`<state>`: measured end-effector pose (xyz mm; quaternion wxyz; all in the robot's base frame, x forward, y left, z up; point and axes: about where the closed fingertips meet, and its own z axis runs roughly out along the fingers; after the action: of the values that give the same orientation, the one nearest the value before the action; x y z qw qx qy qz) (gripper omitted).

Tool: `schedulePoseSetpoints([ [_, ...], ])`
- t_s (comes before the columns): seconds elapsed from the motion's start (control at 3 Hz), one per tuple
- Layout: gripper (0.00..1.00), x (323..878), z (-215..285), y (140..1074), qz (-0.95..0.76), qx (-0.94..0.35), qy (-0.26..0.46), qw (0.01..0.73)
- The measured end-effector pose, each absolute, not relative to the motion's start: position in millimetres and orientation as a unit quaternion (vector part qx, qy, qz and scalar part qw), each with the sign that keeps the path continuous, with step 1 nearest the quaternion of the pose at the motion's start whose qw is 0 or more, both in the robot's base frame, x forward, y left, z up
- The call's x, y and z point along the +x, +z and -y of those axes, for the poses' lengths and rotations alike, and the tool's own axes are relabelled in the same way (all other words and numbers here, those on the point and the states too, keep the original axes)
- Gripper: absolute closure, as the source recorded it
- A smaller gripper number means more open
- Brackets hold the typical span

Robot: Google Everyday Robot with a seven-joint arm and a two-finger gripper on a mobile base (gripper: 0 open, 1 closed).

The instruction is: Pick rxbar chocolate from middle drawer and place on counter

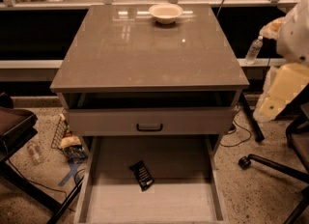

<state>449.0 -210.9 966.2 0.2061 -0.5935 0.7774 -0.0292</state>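
The rxbar chocolate (141, 175) is a small black bar with white print, lying flat on the floor of the middle drawer (159, 203). That drawer is pulled far out at the bottom of the view. The counter (145, 54) is the glossy grey-brown slab on top of the cabinet. My gripper is open at the right edge. Its white and cream parts show there, well apart from the drawer and the bar.
A white bowl (165, 13) sits at the counter's far edge. The drawer above, with a dark handle (149, 127), is slightly out. A water bottle (252, 49), chair legs with a caster (245, 161) and cables lie to the right. A dark chair (14, 126) and floor clutter (67, 143) are on the left.
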Motion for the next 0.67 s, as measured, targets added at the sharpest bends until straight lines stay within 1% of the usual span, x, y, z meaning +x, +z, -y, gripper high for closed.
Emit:
schedulePoseSetpoints([
  [0.33,0.0,460,214,935,-0.782,-0.574,-0.018,0.243],
  [0.67,0.0,444,222,882,-0.804,-0.523,-0.005,0.283],
])
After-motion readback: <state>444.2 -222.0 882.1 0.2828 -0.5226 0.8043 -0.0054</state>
